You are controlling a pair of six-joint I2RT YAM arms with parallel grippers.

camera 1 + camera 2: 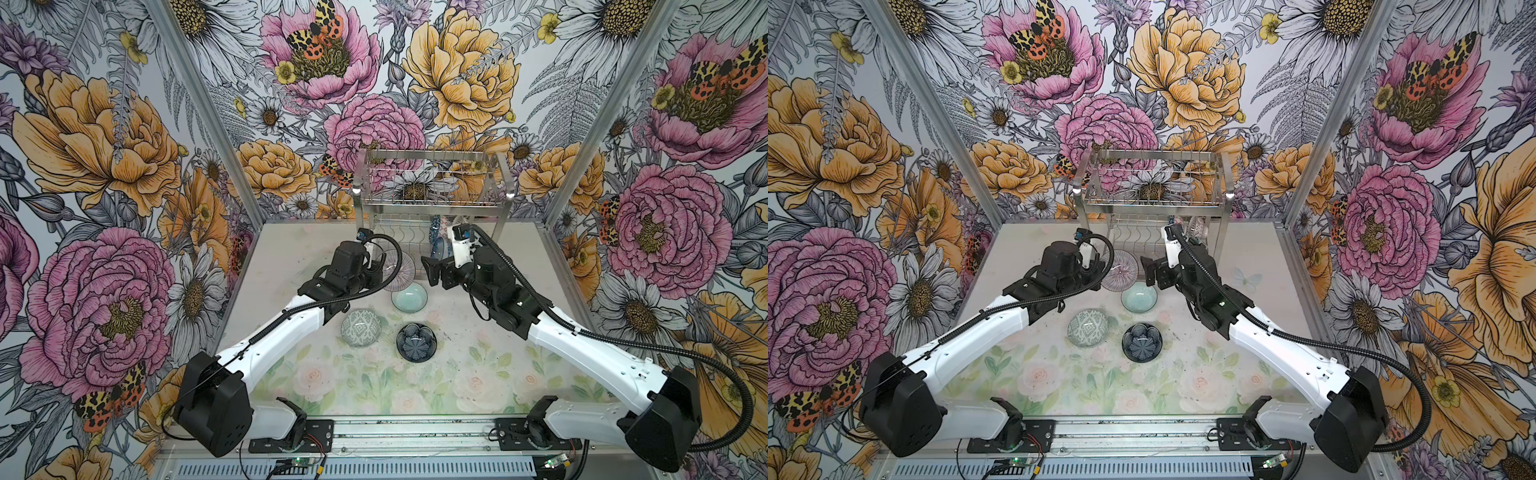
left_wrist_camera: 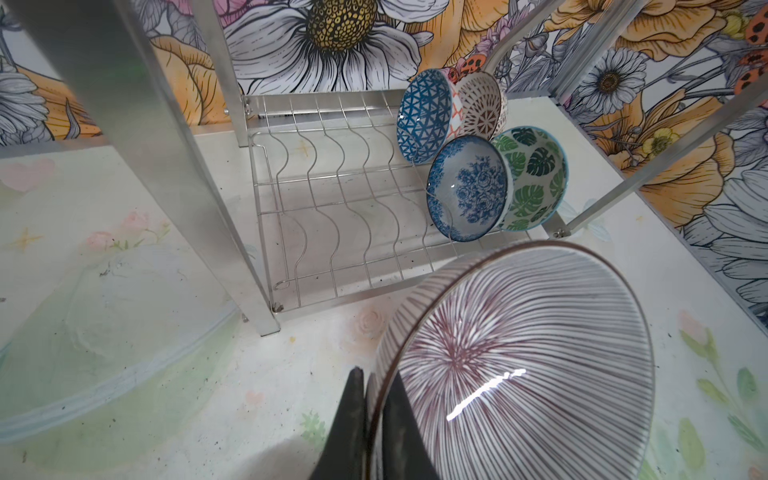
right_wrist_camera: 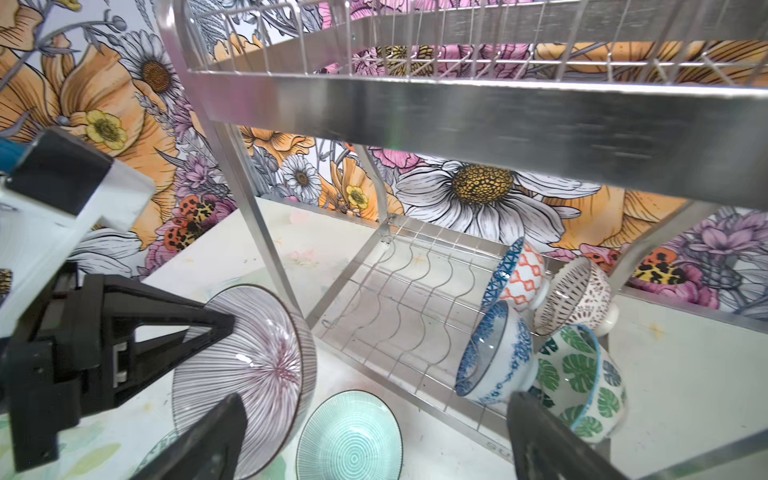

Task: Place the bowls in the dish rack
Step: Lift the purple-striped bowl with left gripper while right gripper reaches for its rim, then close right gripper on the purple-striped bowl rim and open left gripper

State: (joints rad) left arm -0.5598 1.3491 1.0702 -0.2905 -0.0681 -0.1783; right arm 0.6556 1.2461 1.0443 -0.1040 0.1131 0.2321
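The left gripper (image 2: 372,374) is pinching the rim of the purple-lined bowl (image 2: 519,365), holding it on edge just in front of the dish rack (image 1: 432,199), not yet slotted. The grey-green bowl (image 1: 360,328), celadon bowl (image 1: 409,297) and dark petal bowl (image 1: 416,341) are lying on the table (image 1: 478,374), waiting. Four are leaning in the lower tier's right end: blue geometric bowl (image 2: 422,114), brown-dotted bowl (image 2: 484,106), blue floral bowl (image 2: 467,189), green leaf bowl (image 2: 534,178), while the right gripper (image 3: 376,399) is hovering nearby, spread wide and empty

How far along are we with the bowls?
Done: four bowls stand in the lower tier of the rack: blue geometric, lattice, blue floral, green leaf. In hand: the left gripper is shut on the rim of the purple-lined bowl, in front of the rack; the right gripper is open, empty. To do: celadon, grey-green and dark petal bowls on the table.
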